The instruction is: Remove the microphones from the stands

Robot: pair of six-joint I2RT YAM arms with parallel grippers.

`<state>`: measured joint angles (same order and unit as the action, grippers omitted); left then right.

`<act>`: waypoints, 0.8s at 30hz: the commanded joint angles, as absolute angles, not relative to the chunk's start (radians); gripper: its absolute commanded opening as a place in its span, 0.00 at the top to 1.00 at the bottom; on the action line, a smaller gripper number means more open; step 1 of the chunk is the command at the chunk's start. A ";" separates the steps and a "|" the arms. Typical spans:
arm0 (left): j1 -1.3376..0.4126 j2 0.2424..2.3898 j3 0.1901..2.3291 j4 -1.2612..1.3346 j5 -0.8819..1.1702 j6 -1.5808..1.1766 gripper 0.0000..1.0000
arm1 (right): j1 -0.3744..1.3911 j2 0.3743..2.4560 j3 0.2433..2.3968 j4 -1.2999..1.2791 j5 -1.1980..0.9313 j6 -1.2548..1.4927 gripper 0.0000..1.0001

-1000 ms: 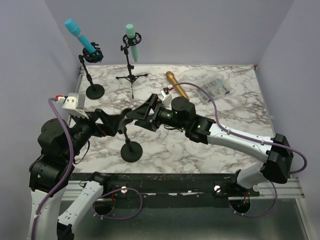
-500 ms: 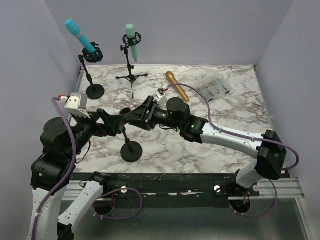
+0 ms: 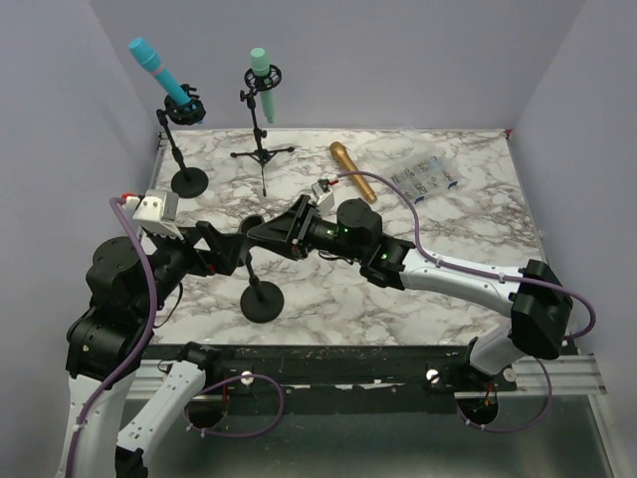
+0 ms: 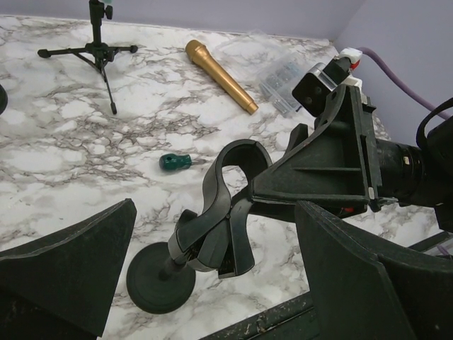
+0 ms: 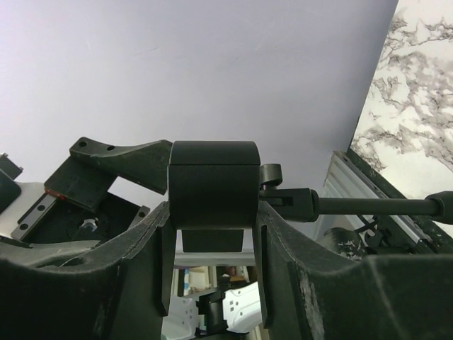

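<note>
Marble tabletop (image 3: 468, 199) under lavender walls (image 3: 398, 60) carries both arms, which meet over the near stand (image 3: 264, 299). Since a second ago the right gripper (image 3: 259, 236) has slid left and drawn its fingers in until they press both sides of the stand's empty clip (image 4: 226, 170). The left gripper (image 4: 216, 212) stays spread wide around it, holding nothing. Far left, a blue microphone (image 3: 157, 68) and a green microphone (image 3: 262, 80) sit in stands. A gold microphone (image 3: 352, 170) lies flat farther right, with a small green screwdriver (image 4: 173, 161) nearer.
</note>
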<state>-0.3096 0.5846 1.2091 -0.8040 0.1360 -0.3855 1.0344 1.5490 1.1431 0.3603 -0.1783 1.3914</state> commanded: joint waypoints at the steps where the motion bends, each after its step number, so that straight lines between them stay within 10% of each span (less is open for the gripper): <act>1: -0.311 0.562 1.184 -0.782 0.152 -0.379 0.04 | 1.040 1.569 1.055 0.280 -0.169 1.398 0.64; 24: -0.311 0.568 1.144 -0.764 0.155 -0.380 0.04 | 1.046 1.702 0.876 0.315 -0.198 1.390 0.63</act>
